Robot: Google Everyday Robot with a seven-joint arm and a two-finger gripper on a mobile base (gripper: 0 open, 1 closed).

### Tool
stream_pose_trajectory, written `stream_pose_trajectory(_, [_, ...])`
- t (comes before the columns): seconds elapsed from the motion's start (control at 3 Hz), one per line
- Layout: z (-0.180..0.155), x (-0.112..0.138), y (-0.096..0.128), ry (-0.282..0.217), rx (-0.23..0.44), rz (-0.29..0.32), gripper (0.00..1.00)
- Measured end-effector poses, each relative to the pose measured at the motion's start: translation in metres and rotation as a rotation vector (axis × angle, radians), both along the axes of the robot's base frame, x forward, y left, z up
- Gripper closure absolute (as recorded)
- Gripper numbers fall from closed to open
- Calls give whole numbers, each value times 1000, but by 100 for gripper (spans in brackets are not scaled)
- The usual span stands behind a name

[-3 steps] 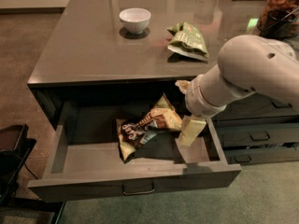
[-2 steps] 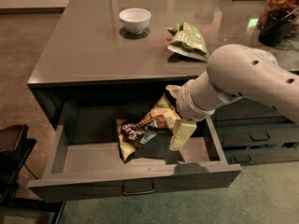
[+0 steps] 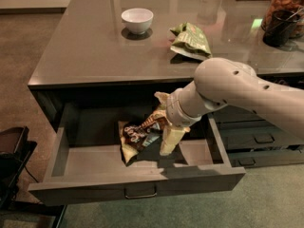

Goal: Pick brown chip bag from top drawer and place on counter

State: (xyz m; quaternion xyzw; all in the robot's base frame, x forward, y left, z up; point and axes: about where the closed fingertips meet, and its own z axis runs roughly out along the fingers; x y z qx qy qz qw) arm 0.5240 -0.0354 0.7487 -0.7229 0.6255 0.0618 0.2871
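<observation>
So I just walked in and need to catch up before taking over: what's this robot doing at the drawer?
The robot's arm reaches down into the open top drawer, with its end effector right at the brown chip bag inside it. It does not have hold of the bag. The bag is in the drawer, not yet on the counter, where a white bowl and a green chip bag sit.

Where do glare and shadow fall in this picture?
In the camera view, the glossy counter carries soft reflections near its far edge; the top drawer lies dimmer below it; the pale pincer, down in the drawer at the brown chip bag, casts a dark shadow on the drawer floor.
</observation>
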Motion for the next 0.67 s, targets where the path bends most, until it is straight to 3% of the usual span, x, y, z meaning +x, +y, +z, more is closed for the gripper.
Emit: stream_pose_trajectory(0.67, [-30,19,32,1,30,75,0])
